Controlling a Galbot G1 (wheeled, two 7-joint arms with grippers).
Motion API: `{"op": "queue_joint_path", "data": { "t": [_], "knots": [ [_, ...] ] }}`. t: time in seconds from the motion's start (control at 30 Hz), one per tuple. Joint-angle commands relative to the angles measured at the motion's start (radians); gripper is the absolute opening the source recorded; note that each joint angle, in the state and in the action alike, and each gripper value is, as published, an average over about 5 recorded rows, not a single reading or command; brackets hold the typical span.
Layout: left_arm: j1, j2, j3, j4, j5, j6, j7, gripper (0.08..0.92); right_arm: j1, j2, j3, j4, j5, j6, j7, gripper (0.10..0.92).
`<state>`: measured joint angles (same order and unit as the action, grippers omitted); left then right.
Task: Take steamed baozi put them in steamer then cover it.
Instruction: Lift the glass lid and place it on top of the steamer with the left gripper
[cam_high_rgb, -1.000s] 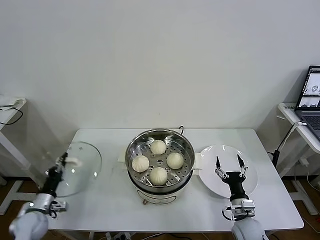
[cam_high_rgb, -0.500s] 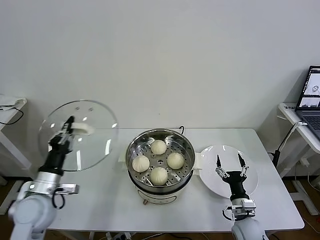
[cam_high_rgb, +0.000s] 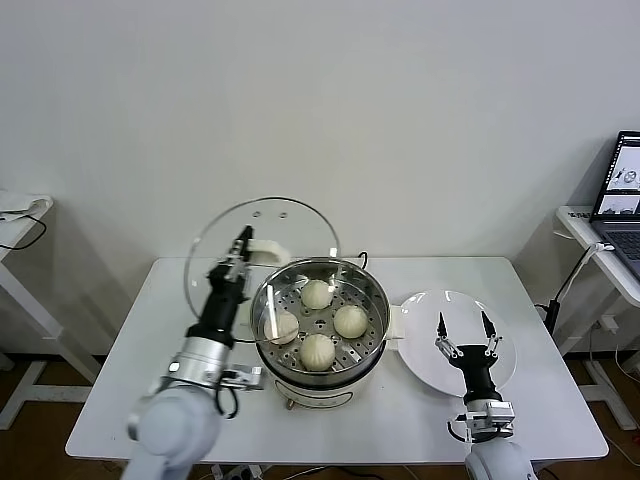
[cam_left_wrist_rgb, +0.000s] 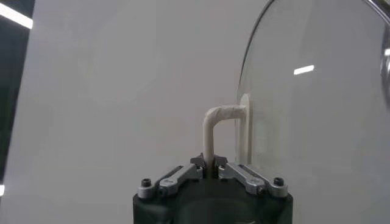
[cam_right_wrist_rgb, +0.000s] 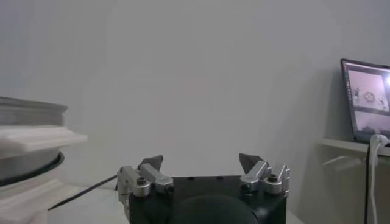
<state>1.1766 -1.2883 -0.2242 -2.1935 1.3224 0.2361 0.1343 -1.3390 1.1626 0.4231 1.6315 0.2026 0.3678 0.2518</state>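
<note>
Clear glass with a metal rim, the round cover (cam_high_rgb: 262, 262) is held up on edge in the air, just left of and behind the round shiny stainless-steel steamer (cam_high_rgb: 320, 330), its lower part overlapping the steamer's left rim in the head view. The left gripper (cam_high_rgb: 240, 252) is clamped on the cover's cream-white oblong handle (cam_left_wrist_rgb: 214, 131); the left wrist view shows its two fingers (cam_left_wrist_rgb: 180, 176) pinched tight on the handle's thin bar, with the pane standing upright just beside them. Inside the steamer, four small round cream-white steamed baozi (cam_high_rgb: 317, 294) with pleated tops sit on the perforated tray, spaced in a rough diamond, one of them seen through the glass. The steamer stands on its cream-white base at the middle of the white rectangular table (cam_high_rgb: 200, 400). To its right, touching the steamer's side handle, lies a flat round white plate (cam_high_rgb: 420, 350). The right gripper (cam_high_rgb: 464, 332) hovers over that plate with its jaws spread wide and nothing between them. Far right, an open dark laptop (cam_high_rgb: 622, 195) rests on a separate side table.
</note>
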Motion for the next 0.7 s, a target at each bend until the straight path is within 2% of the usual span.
{"op": "queue_joint_path", "data": {
  "t": [0.03,0.33,0.7],
  "knots": [
    [-0.086,-0.090,0.257,0.109,0.089,0.182,0.163,0.188,-0.002,0.006,0.004,-0.008,-0.003,0.000,0.001,0.823],
    [-0.091,-0.162,0.256,0.192,0.187,0.206,0.190,0.188,-0.006,0.009,0.014,-0.016,-0.006,0.000,-0.001,0.823],
    [-0.081,-0.218,0.242,0.238,0.269,0.190,0.190,0.188,-0.006,0.010,0.017,-0.022,-0.006,0.000,-0.005,0.823]
  ]
}}
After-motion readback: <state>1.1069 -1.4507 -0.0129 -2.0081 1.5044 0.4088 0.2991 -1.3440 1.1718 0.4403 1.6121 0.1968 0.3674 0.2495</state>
